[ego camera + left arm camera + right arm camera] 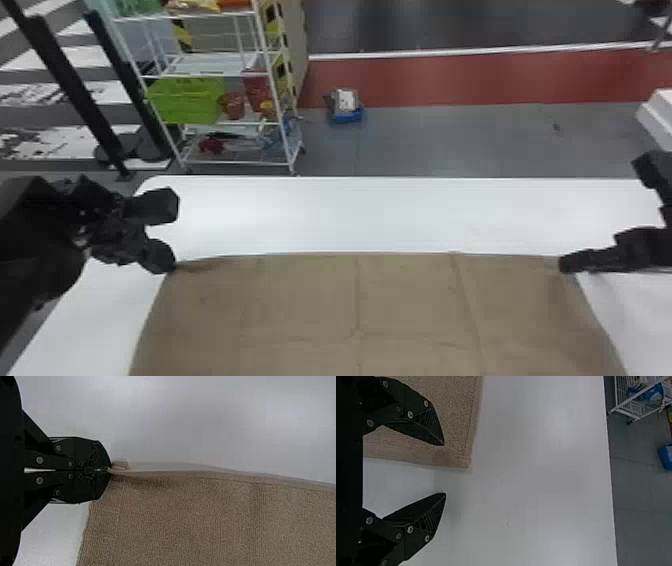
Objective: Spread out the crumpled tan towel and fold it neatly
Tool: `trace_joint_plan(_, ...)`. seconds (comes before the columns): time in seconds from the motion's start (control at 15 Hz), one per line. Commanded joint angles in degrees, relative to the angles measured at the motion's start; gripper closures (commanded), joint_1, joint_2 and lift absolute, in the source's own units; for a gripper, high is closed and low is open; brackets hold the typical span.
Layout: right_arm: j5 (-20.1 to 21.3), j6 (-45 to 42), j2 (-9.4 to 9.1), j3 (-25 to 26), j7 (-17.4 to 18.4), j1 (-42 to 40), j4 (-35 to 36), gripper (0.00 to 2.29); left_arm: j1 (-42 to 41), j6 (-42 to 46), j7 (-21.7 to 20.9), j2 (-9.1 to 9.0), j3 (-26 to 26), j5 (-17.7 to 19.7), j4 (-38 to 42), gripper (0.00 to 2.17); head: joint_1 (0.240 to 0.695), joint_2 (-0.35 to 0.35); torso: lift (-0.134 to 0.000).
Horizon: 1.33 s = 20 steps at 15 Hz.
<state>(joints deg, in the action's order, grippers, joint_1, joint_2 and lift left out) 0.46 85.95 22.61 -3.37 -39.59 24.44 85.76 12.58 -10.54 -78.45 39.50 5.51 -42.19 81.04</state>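
Note:
The tan towel (pixel 400 300) lies spread on the white table, its far edge running nearly straight between the two grippers, with faint creases across it. At its far left corner is my left gripper (pixel 167 262); in the left wrist view the left gripper (pixel 106 470) is shut on the edge of the towel (pixel 190 518), which is slightly raised there. My right gripper (pixel 572 262) is at the far right corner. In the right wrist view the right gripper (pixel 444 469) stands open, one finger over the towel (pixel 459 423) and the other over bare table, beside the corner.
The white table (pixel 375 215) extends beyond the towel's far edge and to both sides. Past it on the floor stand a white wire shelf (pixel 230 162) with a green crate (pixel 187 100), black posts (pixel 75 90) at left and a small blue container (pixel 346 116).

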Motion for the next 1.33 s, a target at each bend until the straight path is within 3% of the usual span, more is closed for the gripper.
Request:
trace_joint_plan(0.0,0.06,-1.61,-0.46,-0.05,0.04,0.44,-0.42,0.47,-0.02,0.03,0.05,-0.12,0.03,0.00,0.00,1.40,0.695,0.135,-0.122)
trace_joint_plan(0.6,1.29,-1.61,-0.55,-3.13,-0.05,2.28,-1.92,0.48,-0.02,0.03,0.14,-0.12,-0.15,0.00,0.18,1.40,0.695,0.140,-0.122)
trace_joint_plan(0.87,1.12,-1.79,-0.90,-3.75,-0.14,2.54,-2.53,0.67,-0.02,0.03,0.14,-0.21,-0.15,0.00,0.35,1.40,0.695,0.145,-0.122)
trace_joint_plan(1.07,1.12,-1.97,-0.99,-4.01,-0.05,2.54,-2.53,0.69,-0.02,0.03,0.14,-0.21,-0.24,0.00,0.35,1.40,0.695,0.148,-0.122)
trace_joint_plan(1.13,1.12,-2.49,-0.99,-4.10,-0.05,2.54,-2.53,0.90,-0.02,0.03,0.14,-0.21,-0.24,0.00,0.53,1.40,0.695,0.149,-0.122)
trace_joint_plan(1.27,1.03,-3.20,-0.99,-3.83,-0.32,2.46,-2.53,0.96,-0.02,0.20,0.14,-0.21,-0.41,0.00,0.70,1.40,0.695,0.150,-0.122)
